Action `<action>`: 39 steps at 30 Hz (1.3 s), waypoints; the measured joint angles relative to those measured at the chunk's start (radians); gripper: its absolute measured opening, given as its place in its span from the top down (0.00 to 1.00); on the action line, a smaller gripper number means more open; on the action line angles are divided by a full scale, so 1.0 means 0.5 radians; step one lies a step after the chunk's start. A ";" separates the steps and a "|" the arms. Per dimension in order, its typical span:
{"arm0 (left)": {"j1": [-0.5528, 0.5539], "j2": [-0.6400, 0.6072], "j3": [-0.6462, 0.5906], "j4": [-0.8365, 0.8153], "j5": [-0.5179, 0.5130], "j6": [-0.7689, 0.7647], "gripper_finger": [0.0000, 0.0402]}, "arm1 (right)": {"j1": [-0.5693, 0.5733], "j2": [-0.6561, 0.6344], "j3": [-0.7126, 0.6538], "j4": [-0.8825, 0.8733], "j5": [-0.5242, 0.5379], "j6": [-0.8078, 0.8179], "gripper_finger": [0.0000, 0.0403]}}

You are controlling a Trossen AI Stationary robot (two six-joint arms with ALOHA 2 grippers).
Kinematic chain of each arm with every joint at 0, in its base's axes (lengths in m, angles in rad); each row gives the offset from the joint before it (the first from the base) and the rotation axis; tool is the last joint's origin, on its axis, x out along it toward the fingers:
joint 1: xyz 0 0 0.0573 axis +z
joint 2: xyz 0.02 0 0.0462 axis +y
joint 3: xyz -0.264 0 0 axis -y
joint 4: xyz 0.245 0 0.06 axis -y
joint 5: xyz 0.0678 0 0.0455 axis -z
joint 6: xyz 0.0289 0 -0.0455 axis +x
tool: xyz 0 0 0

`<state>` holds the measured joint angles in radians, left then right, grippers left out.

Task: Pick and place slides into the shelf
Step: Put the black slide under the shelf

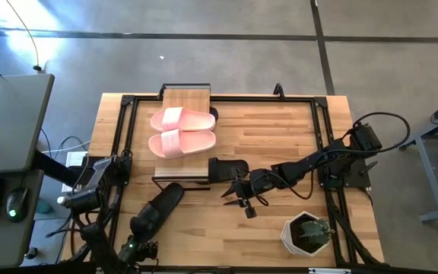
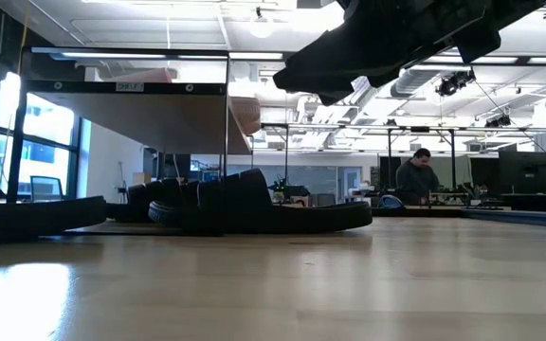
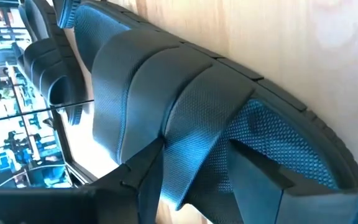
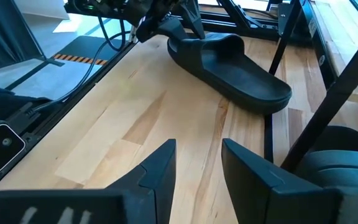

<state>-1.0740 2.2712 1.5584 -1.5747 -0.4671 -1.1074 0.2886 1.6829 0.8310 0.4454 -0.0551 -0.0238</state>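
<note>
Near edge of the table [image 1: 280,137], seen from overhead: I find my left gripper [image 1: 144,228] low at the front left, over the strap end of a black slide [image 1: 160,207] that lies diagonally on the wood. In its wrist view the two dark fingers [image 3: 151,171] stand apart on either side of the textured strap; whether they press on it I cannot tell.

Mid-table: my right gripper [image 1: 240,195] hangs above bare planks just right of the shelf [image 1: 186,99]. Its wrist view shows the fingers [image 4: 160,165] apart, with nothing between them. A second black slide [image 1: 227,169] lies just beside it, at the shelf's front right corner, partly covered by the arm. A potted plant [image 1: 308,232] sits at the front right.

Farther back: the pink pair [image 1: 182,131] rests side by side on the shelf's plank top. What lies under the plank is hidden from above; the low view shows black slides [image 2: 254,204] at table level there, their number unclear. Beyond the table, a person [image 2: 415,178] stands in the room.
</note>
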 joint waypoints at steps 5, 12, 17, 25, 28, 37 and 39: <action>0.000 0.001 0.000 0.000 -0.027 -0.025 0.66 | 0.001 0.000 0.000 0.000 0.000 0.000 0.71; 0.000 0.001 0.000 0.002 -0.046 -0.104 0.89 | 0.001 0.000 0.000 0.000 -0.001 -0.003 0.71; -0.001 0.001 0.000 0.007 -0.052 -0.175 0.97 | 0.001 0.000 0.000 0.000 0.000 -0.004 0.71; -0.001 0.002 0.027 0.000 -0.077 -0.267 0.99 | 0.001 0.000 0.000 0.000 0.017 -0.004 0.71; 0.002 0.004 0.105 0.019 -0.154 -0.263 0.99 | 0.000 0.000 0.000 0.000 0.021 -0.004 0.71; 0.002 0.004 0.439 0.019 -0.343 -0.118 1.00 | 0.000 0.000 0.000 0.000 0.011 -0.003 0.71; 0.002 0.003 0.511 0.019 -0.408 -0.056 1.00 | 0.000 -0.011 0.000 -0.002 -0.022 0.001 0.71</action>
<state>-1.0733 2.2729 1.8137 -1.5653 -0.6713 -1.1351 0.2886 1.6774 0.8310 0.4442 -0.0661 -0.0235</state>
